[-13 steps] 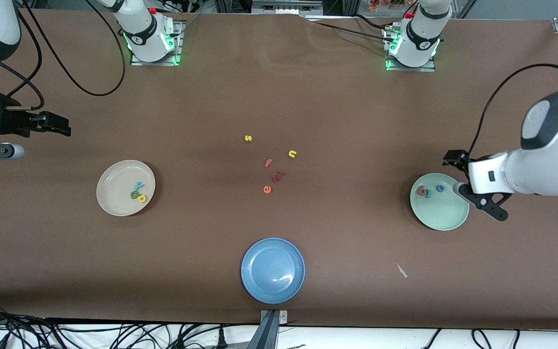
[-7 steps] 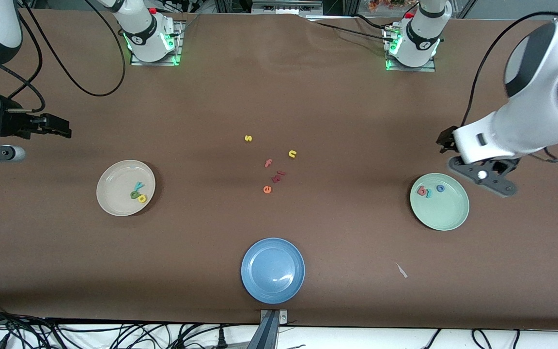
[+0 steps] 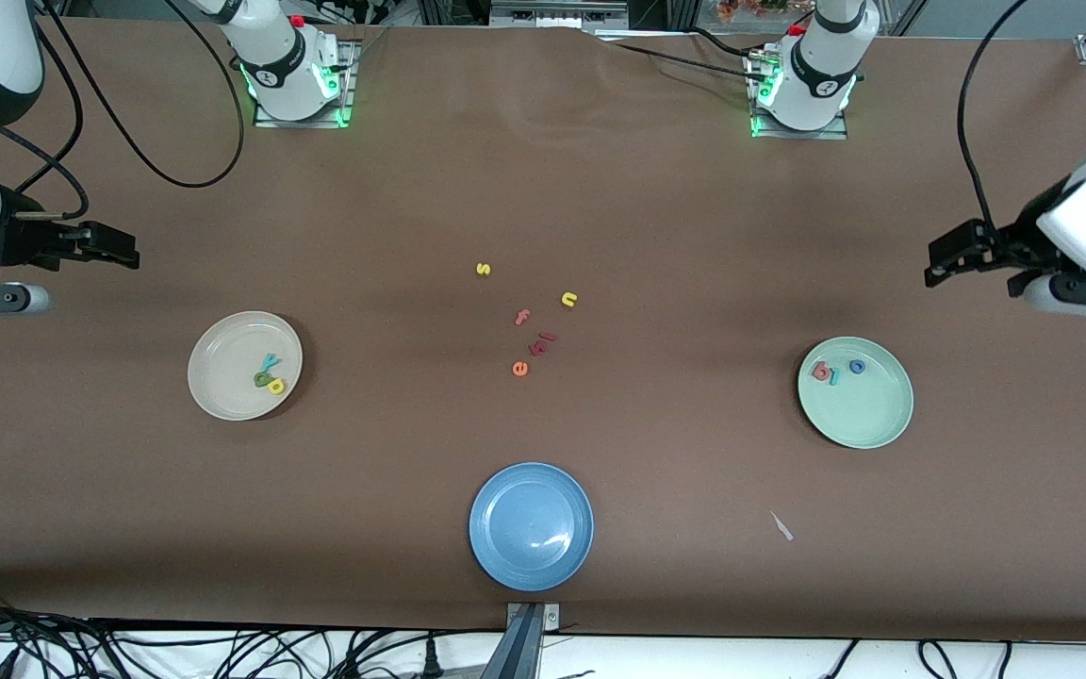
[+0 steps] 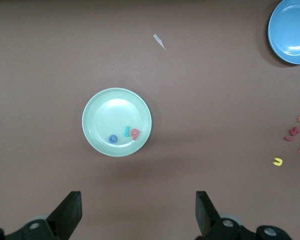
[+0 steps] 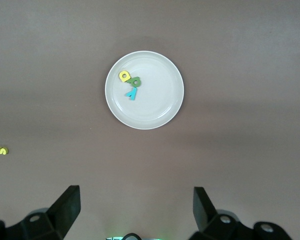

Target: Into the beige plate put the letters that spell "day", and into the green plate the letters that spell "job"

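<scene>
The beige plate [image 3: 244,366] [image 5: 155,110] holds a teal y [image 3: 270,360] [image 5: 132,93], an olive-green d [image 3: 262,379] [image 5: 135,82] and a yellow a [image 3: 277,386] [image 5: 124,76], bunched together. In the green plate [image 3: 868,415] [image 4: 105,120] lie a red b [image 3: 820,371] [image 4: 135,134], a teal j [image 3: 834,377] [image 4: 126,132] and a blue o [image 3: 857,366] [image 4: 113,139]. My left gripper [image 3: 941,264] [image 4: 137,197] hangs open and empty over bare table beside the green plate. My right gripper [image 3: 123,250] [image 5: 135,192] waits open and empty over the table beside the beige plate.
Loose letters lie mid-table: yellow s [image 3: 483,269], yellow n [image 3: 569,299], salmon f [image 3: 522,317], dark red pieces [image 3: 541,341], orange e [image 3: 519,369]. A blue plate [image 3: 531,525] sits nearest the front camera. A small white scrap [image 3: 781,526] lies between it and the green plate.
My left arm has drawn back from over the green plate toward its own end of the table, with its gripper open throughout. The right arm has not moved.
</scene>
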